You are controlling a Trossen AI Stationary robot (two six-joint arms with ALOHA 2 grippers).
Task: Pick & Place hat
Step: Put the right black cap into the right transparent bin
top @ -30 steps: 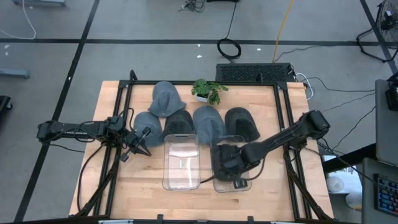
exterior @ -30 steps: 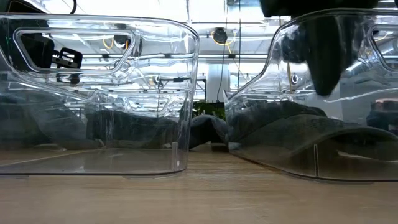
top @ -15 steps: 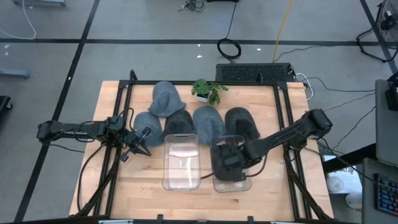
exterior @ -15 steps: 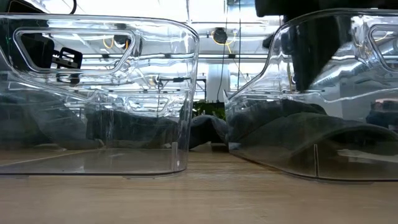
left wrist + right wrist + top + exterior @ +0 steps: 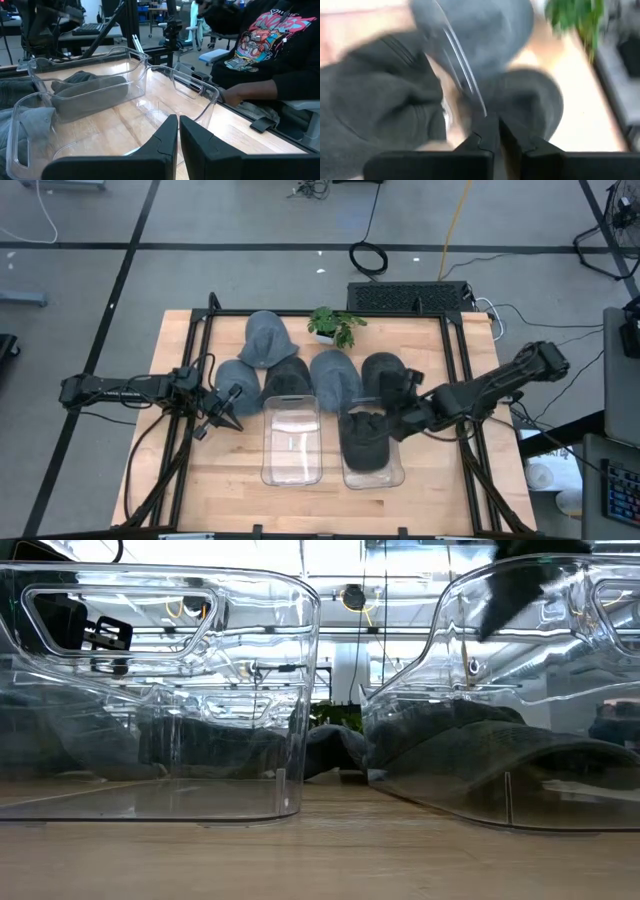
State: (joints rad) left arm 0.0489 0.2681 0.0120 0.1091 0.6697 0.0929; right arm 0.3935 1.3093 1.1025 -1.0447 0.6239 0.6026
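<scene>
A dark hat (image 5: 366, 437) lies inside the right-hand clear bin (image 5: 372, 476), well within its walls. The left clear bin (image 5: 291, 438) stands just beside it with a narrow strip of bare table (image 5: 440, 500) between them; more open wood lies in front of both bins. Behind the bins a row of grey and dark hats (image 5: 335, 373) crowds the table up to a small potted plant (image 5: 331, 325) at the far edge. The right gripper (image 5: 398, 412) sits over the bin's back right corner, fingers pressed together and empty. A second ago it was down inside the bin on the hat; it has since pulled out toward the right. The left gripper (image 5: 232, 421) waits near the left bin, fingers together, unmoved.
</scene>
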